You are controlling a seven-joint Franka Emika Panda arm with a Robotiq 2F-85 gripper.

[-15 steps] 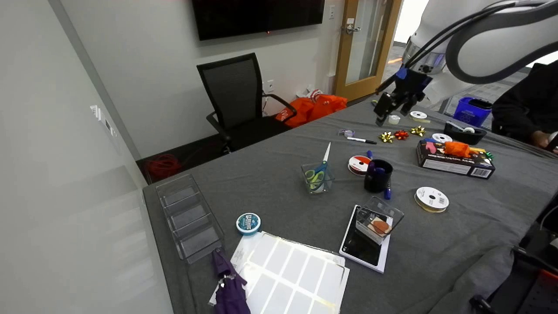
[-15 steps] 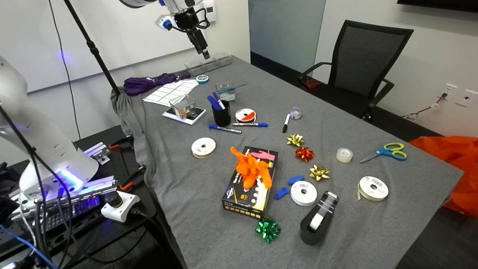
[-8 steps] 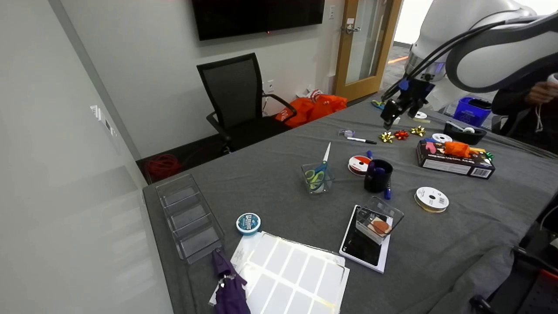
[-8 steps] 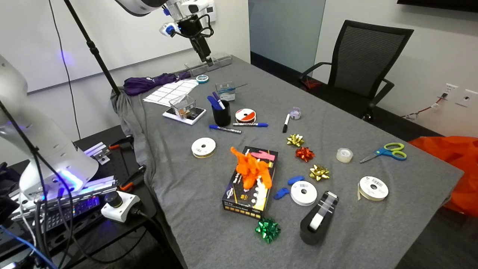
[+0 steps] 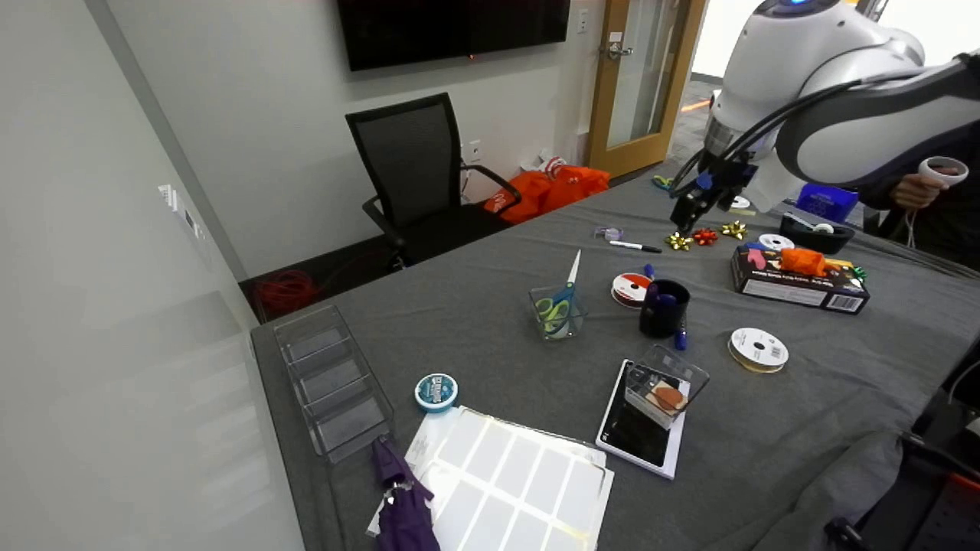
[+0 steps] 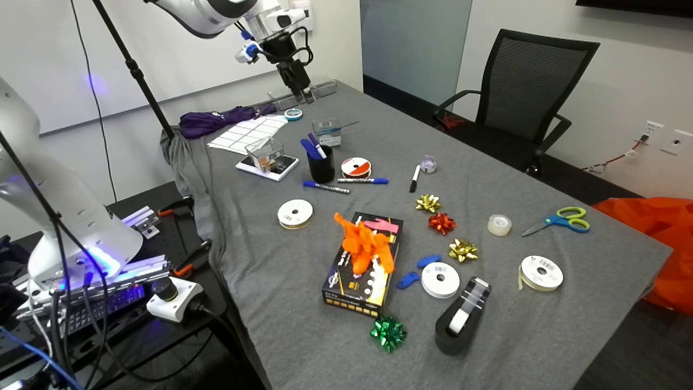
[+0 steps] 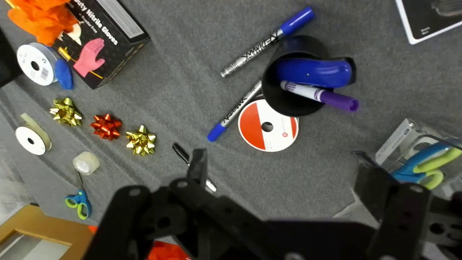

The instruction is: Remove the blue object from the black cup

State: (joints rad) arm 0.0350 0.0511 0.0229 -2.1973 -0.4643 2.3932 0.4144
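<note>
The small black cup [image 5: 660, 320] stands upright on the grey-covered table. It also shows in an exterior view [image 6: 322, 170] and the wrist view [image 7: 294, 103]. A blue object [image 7: 314, 73] with a rounded end leans in the cup and sticks out past its rim; it also shows in an exterior view [image 6: 310, 149]. A purple marker [image 7: 335, 99] stands beside it in the cup. My gripper [image 7: 279, 157] is open and empty, held above the table. It shows in both exterior views [image 5: 695, 214] [image 6: 305, 99]. In the wrist view the cup lies beyond the fingertips.
Two blue-capped markers [image 6: 326, 187] and a red-white ribbon spool [image 7: 267, 125] lie by the cup. A clear tumbler with scissors [image 5: 557, 314] and a clear box on a white-edged tablet [image 5: 639, 428] are nearby. A glove box [image 6: 363, 265] stands further off. A person [image 5: 915, 195] is at the side.
My gripper has come down toward the table, moving slightly right in both exterior views. The person's hand with a white ring-like thing has moved into fuller view. The cup and its contents have not moved.
</note>
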